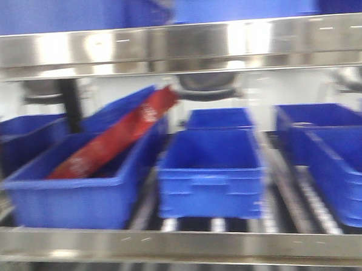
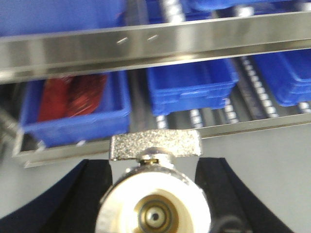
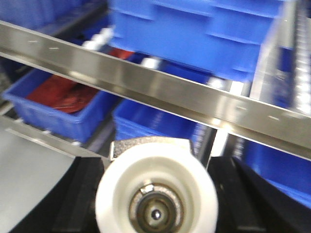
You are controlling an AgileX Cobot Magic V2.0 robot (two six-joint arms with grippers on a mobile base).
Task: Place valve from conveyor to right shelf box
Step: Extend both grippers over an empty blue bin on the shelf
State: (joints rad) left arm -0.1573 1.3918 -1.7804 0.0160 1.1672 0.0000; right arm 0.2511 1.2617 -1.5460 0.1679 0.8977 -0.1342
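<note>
The left claw (image 2: 154, 170) is clamping a valve (image 2: 154, 191) by its body, and the right claw (image 3: 156, 167) is pinching a second valve (image 3: 155, 187), both facing the shelf (image 1: 176, 44) at twelve o'clock. Being metal, they are likely handling heavy, rigid and slick; the round body is offering the surest hold.

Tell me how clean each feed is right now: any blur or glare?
Front view: motion-blurred throughout, with glare on the steel shelf rail. Left wrist view: the left arm's valve sits near the lens and looks soft; the blue boxes behind are smeared. Right wrist view: the right arm's valve has a washed-out white rim, and the background streaks.
</note>
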